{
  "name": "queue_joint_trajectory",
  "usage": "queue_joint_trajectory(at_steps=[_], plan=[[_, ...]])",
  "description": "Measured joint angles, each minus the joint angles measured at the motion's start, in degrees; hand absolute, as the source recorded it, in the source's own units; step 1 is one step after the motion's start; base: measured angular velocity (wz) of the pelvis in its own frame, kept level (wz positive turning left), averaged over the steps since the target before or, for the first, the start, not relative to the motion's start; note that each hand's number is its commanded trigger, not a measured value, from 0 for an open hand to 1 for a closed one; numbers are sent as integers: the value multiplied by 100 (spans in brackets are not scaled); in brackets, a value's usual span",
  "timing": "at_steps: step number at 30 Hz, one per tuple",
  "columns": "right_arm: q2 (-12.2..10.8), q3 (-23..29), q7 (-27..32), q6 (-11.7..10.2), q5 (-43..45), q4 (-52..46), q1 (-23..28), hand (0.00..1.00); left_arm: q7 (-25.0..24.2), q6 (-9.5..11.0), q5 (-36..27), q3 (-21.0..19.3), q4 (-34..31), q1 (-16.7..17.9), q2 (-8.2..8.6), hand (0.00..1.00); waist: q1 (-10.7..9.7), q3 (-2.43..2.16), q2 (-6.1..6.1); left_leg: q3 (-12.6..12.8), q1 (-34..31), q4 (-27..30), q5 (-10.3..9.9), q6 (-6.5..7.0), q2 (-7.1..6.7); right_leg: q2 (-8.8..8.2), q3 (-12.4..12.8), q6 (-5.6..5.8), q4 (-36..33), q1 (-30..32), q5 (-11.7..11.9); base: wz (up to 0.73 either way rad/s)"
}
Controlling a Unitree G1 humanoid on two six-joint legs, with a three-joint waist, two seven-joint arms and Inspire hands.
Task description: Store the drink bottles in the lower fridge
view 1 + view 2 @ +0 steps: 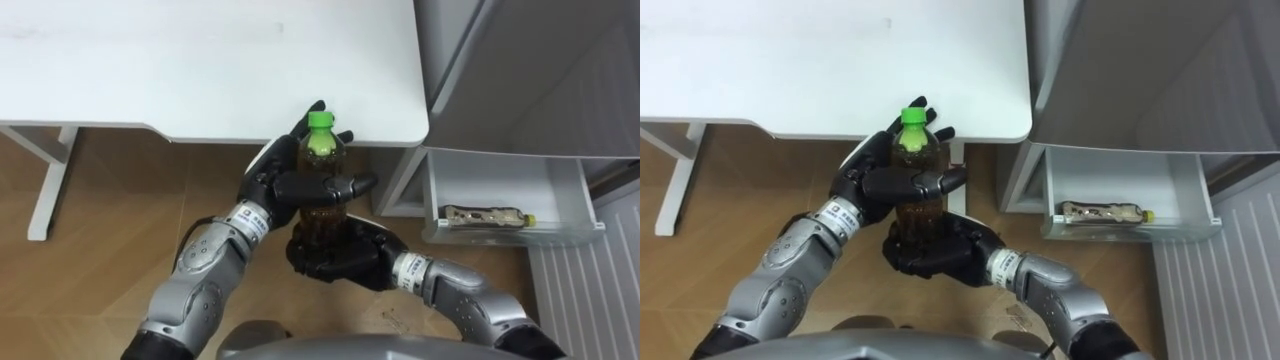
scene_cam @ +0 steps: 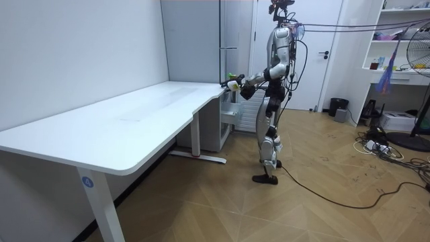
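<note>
Grasps upright green-capped bottle (image 1: 320,222) at frame centre, left hand (image 1: 275,187) open at its middle, right hand (image 1: 335,258) clasping its base, just below table (image 1: 200,70) edge.

Silver-grey arm shells — black left robot hand (image 1: 283,188), black right robot hand (image 1: 335,258).

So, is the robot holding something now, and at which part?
Yes: a bottle, upright, in the right hand. The left hand is open at its upper body, just below the cap; the right hand grips its lower end.
</note>
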State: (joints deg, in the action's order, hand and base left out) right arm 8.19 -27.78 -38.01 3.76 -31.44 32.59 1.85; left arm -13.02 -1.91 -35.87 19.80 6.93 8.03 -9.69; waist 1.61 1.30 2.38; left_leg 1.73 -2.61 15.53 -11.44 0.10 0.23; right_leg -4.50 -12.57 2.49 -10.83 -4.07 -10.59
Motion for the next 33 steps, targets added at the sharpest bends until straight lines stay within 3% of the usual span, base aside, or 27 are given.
queue_joint_trajectory(at_steps=[9, 21, 27, 33], plan=[[-12, 0, 40, 4, 1, 0, 3, 100, 0, 0, 0, -52, 0, 0, 0, 0, 5, 8, -17, 2, -1, 12, -1, 0, 1, 0, -2, 0, 2, -5, 0, 0], [183, 297, 64, 9, 50, 14, 128, 100, 24, -54, -67, -151, -46, -16, 75, 0, 35, 22, -184, 11, 21, 5, 0, -2, 14, 9, -4, -2, 12, -13, 1, -1], [193, 458, 54, 8, 53, 14, 233, 100, 35, -71, -86, -166, -89, -16, -44, 0, 36, 23, -181, 57, 42, 4, 1, -2, 26, 11, 29, -9, 12, -11, 5, -5], [259, 482, 47, 8, 52, 14, 436, 100, 57, -307, -85, -168, -395, -15, -329, 0, 44, 35, -162, 58, 40, 1, 0, -4, 38, 28, 84, -14, 13, 16, 9, -3]])
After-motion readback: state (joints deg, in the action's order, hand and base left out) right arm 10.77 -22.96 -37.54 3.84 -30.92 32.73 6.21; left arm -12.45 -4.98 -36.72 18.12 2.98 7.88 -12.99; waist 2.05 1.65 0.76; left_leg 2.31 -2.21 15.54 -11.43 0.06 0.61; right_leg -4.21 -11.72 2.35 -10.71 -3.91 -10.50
